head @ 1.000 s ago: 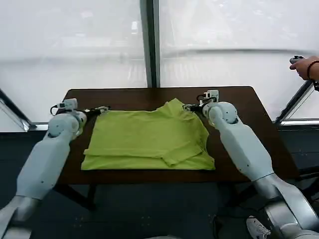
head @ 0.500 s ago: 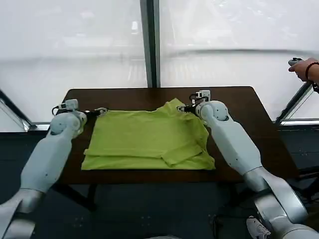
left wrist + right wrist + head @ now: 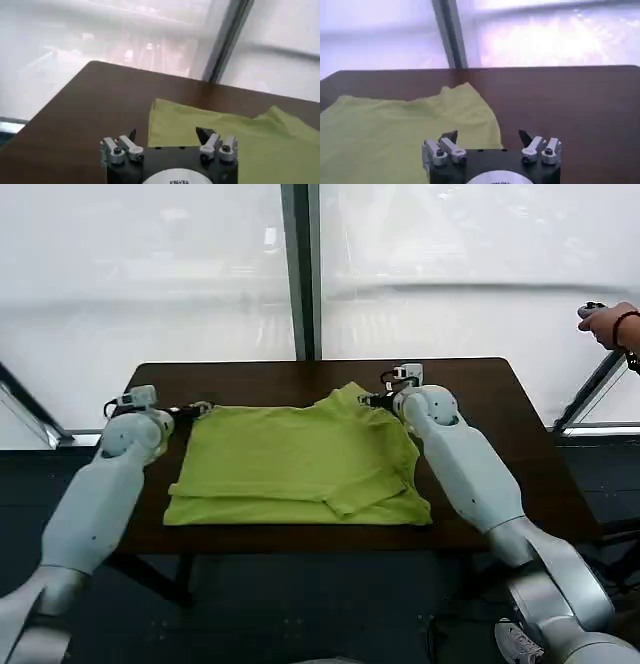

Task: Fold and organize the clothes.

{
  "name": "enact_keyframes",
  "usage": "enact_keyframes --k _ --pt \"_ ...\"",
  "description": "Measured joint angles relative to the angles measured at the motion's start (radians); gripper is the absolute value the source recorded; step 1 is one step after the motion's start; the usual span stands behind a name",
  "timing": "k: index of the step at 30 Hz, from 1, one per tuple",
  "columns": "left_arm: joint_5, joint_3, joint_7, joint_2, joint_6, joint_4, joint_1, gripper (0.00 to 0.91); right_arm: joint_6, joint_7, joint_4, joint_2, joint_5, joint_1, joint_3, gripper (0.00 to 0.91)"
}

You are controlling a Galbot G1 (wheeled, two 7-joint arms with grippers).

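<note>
The clothes are one lime-green T-shirt (image 3: 295,462) lying partly folded on the brown table (image 3: 500,434), with a folded flap near its front right. My left gripper (image 3: 196,408) hovers at the shirt's back left corner, open and empty. In the left wrist view the gripper (image 3: 167,134) faces the shirt (image 3: 235,137), whose corner lies just ahead between the fingers. My right gripper (image 3: 371,399) is at the shirt's raised back right corner, also open and empty. The right wrist view has that gripper (image 3: 487,135) over the edge of the shirt (image 3: 405,130).
Bare tabletop (image 3: 570,100) shows right of the shirt and along the back edge. A window with a dark vertical post (image 3: 300,274) stands behind the table. The shirt's front hem lies close to the table's front edge.
My right arm has shifted a little to the left, bringing its gripper closer over the shirt's back right corner. The left arm and the shirt look unchanged.
</note>
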Motion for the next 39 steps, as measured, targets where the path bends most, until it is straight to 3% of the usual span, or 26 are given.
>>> enact_keyframes --k 6,7,8,9,11,15,24,32,39 --pt "-0.041 -0.019 0.006 0.032 -0.004 -0.005 -0.058 0.000 -0.021 0.010 0.040 -0.020 0.029 -0.024 0.030 0.000" --pt "-0.055 -0.014 0.004 0.046 -0.007 0.002 -0.080 0.000 -0.021 0.014 0.044 -0.022 0.040 -0.023 0.035 0.039" --pt "-0.068 -0.006 0.001 0.062 -0.004 0.010 -0.108 0.712 -0.021 0.015 0.050 -0.025 0.051 -0.019 0.042 0.878" --pt "-0.087 0.001 -0.010 0.076 0.003 0.019 -0.139 0.878 -0.021 0.015 0.053 -0.026 0.067 -0.012 0.048 0.878" --pt "-0.129 0.024 -0.034 0.106 0.026 0.044 -0.209 0.878 -0.021 0.008 0.050 -0.024 0.102 0.012 0.062 0.878" --pt "-0.192 0.078 -0.062 0.153 0.046 0.111 -0.345 0.878 -0.014 -0.028 -0.008 -0.004 0.100 0.123 0.044 0.878" --pt "-0.267 0.251 -0.082 0.184 0.085 0.376 -0.666 0.878 -0.020 -0.038 -0.299 0.099 0.092 0.547 -0.134 0.878" --pt "-0.205 0.438 0.009 0.185 0.096 0.646 -0.947 0.878 -0.021 -0.090 -0.598 0.204 0.014 0.832 -0.303 0.878" --pt "-0.132 0.548 0.079 0.149 0.081 0.854 -1.103 0.878 -0.021 -0.145 -0.823 0.305 -0.020 0.982 -0.384 0.878"
